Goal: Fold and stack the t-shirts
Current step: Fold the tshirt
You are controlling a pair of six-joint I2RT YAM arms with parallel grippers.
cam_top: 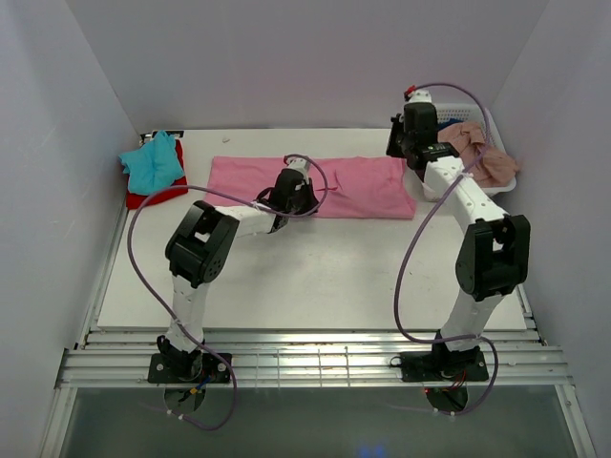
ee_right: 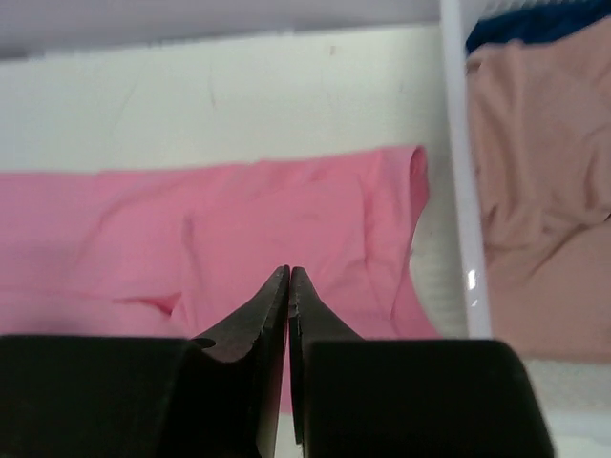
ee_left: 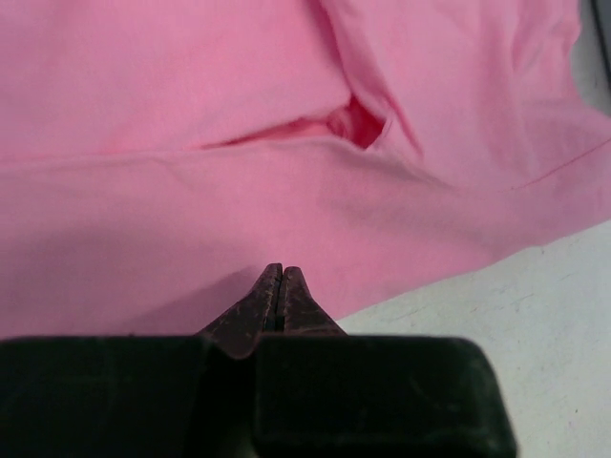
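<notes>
The bright pink t-shirt (cam_top: pixel 353 186) (ee_left: pixel 191 95) (ee_right: pixel 239 229) lies flat as a long strip across the back of the table. My left gripper (cam_top: pixel 294 191) (ee_left: pixel 280 270) hovers over the middle of its near edge, shut, with no cloth between the tips. Over the shirt's right end, beside the basket, my right gripper (cam_top: pixel 396 153) (ee_right: pixel 288 272) is likewise shut and holds nothing. A teal t-shirt (cam_top: pixel 153 164) rests on a red t-shirt (cam_top: pixel 143 197) at the back left. A salmon-pink t-shirt (cam_top: pixel 482 157) (ee_right: pixel 539 191) and a dark blue one (ee_right: pixel 535 24) lie in the basket.
The white lattice basket (cam_top: pixel 477 107) (ee_right: pixel 458 191) stands at the back right corner, its wall close to the pink shirt's right end. White walls enclose the table (cam_top: pixel 315 277) on three sides. Purple cables loop off both arms.
</notes>
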